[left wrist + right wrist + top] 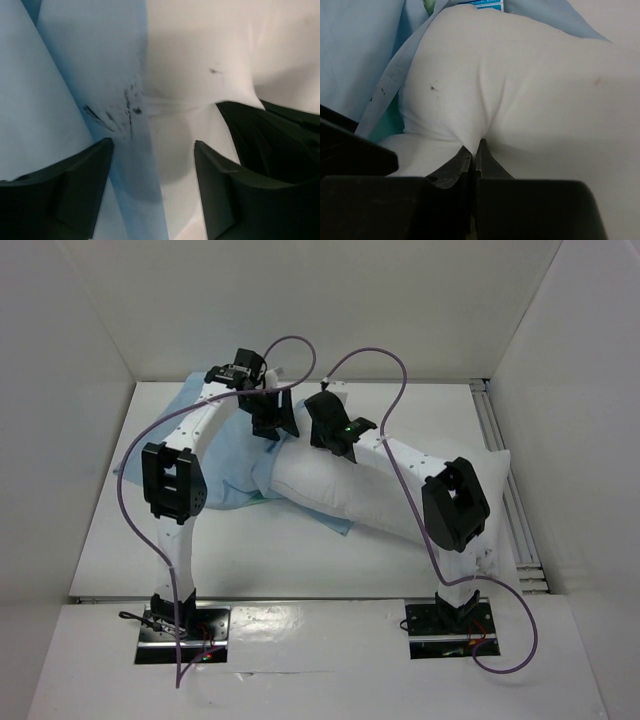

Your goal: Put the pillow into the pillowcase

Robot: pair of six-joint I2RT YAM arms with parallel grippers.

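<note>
The white pillow [400, 490] lies slanted across the table, its left end against the light-blue pillowcase [225, 455] spread at the left. My right gripper [332, 435] is shut on a pinch of pillow fabric near that end; the right wrist view shows the jaws [475, 147] closed on a fold of the pillow [530, 85], with the pillowcase [360, 50] behind. My left gripper [272, 425] hangs beside it, open. Its left wrist view shows the gripper [152, 150] wide apart over a blue pillowcase [75, 75] edge and the pillow [210, 40], gripping neither.
White walls enclose the table on three sides. An aluminium rail [503, 470] runs along the right edge next to the pillow's far end. Purple cables [395, 400] loop above both arms. A mint-green strip [262, 499] of the pillowcase peeks out under the pillow.
</note>
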